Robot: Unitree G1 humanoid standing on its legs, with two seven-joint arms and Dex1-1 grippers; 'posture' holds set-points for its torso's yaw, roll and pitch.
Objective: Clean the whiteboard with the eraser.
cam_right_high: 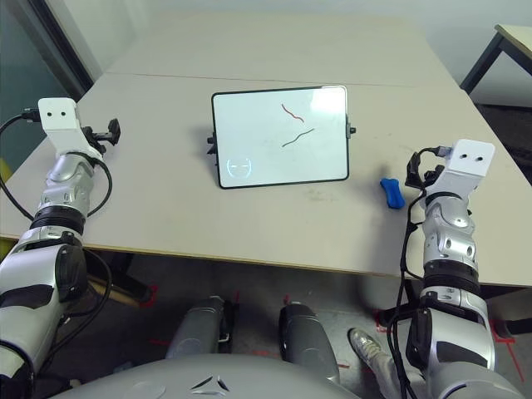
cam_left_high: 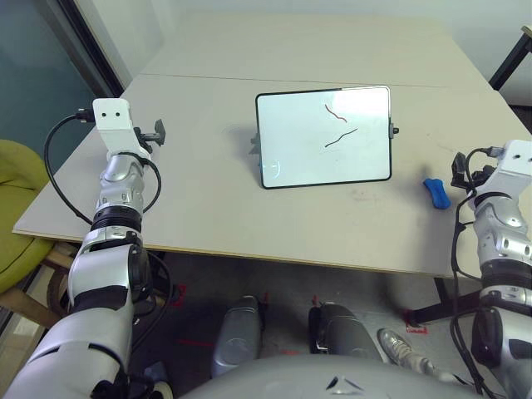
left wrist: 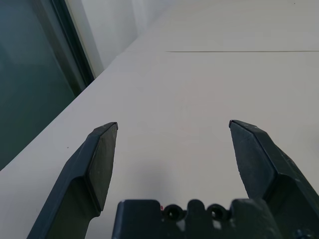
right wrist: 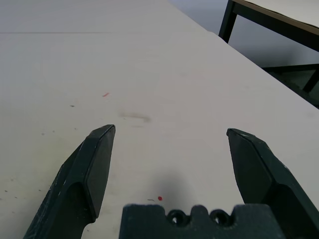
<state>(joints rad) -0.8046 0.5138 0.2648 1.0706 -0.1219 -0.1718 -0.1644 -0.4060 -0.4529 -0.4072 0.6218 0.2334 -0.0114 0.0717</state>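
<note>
The whiteboard (cam_left_high: 324, 137) stands tilted on a small stand at the middle of the table. It carries a thin red squiggle (cam_left_high: 335, 112) and a black one (cam_left_high: 341, 138). To its right the blue eraser (cam_left_high: 436, 193) lies flat on the tabletop. My right gripper (right wrist: 169, 130) is open just right of the eraser, apart from it, with bare table between its fingers (right wrist: 94, 169). Far to the left of the board my left gripper (left wrist: 172, 127) hovers open near the table's left edge, holding nothing.
The beige table (cam_left_high: 208, 208) has a seam (cam_left_high: 208, 77) across its far part. A yellow-green chair (cam_left_high: 21, 208) sits off the left edge. Black legs of another table (cam_left_high: 509, 58) rise at the far right. Dark glass (cam_left_high: 41, 66) lines the left side.
</note>
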